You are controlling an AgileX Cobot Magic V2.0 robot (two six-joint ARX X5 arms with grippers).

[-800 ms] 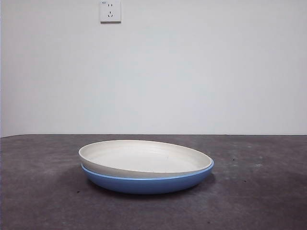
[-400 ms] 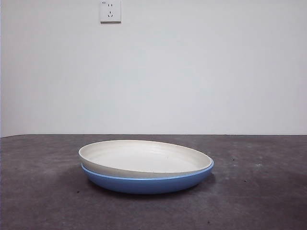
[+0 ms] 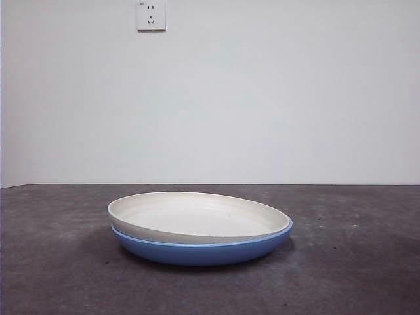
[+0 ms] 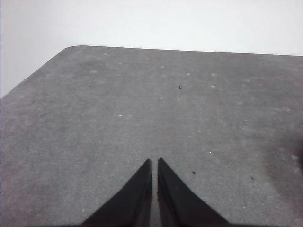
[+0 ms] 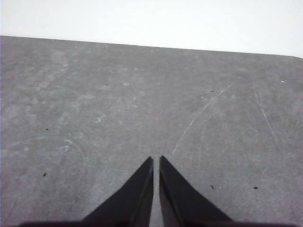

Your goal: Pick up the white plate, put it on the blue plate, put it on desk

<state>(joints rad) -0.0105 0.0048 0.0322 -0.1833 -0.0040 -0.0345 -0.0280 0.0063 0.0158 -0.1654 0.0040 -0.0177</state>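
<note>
The white plate (image 3: 197,216) lies inside the blue plate (image 3: 203,251), tilted slightly, with its left rim raised above the blue rim. Both rest on the dark grey desk (image 3: 354,262) at the middle of the front view. My left gripper (image 4: 154,161) is shut and empty over bare desk; neither plate shows in its view. My right gripper (image 5: 156,159) is shut and empty over bare desk, also with no plate in its view. Neither arm shows in the front view.
A white wall with a power socket (image 3: 151,15) stands behind the desk. The desk's far edge and a rounded corner (image 4: 71,47) show in the left wrist view. Faint scratches (image 5: 203,113) mark the desk in the right wrist view.
</note>
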